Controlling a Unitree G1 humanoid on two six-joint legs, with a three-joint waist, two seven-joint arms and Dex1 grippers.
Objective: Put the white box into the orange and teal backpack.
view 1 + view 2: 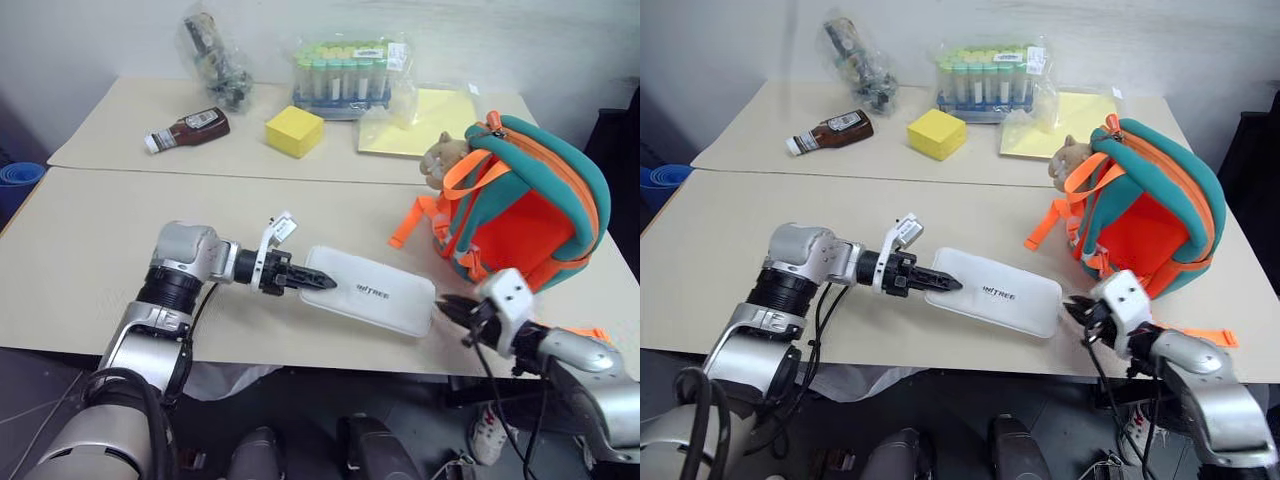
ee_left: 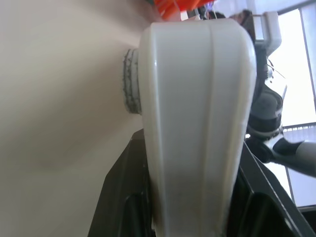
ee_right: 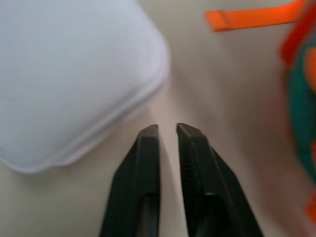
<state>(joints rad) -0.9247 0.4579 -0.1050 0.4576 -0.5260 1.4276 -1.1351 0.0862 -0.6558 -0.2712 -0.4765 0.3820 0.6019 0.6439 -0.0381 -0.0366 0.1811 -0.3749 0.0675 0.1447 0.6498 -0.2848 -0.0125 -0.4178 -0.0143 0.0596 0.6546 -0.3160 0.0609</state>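
Two end effectors flank the white box (image 1: pixel 370 291): the left end effector (image 1: pixel 318 282) is clamped on its near end, the right end effector (image 3: pixel 168 129) empty, fingers slightly parted, just beside the other end. The box is held above the bench (image 1: pixel 100 250), near the orange and teal backpack (image 1: pixel 530 200), which stands upright. Inserting the box remains.

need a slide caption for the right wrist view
Right gripper, fingers slightly parted, just off a rounded corner of the white box, the orange and teal backpack alongside.
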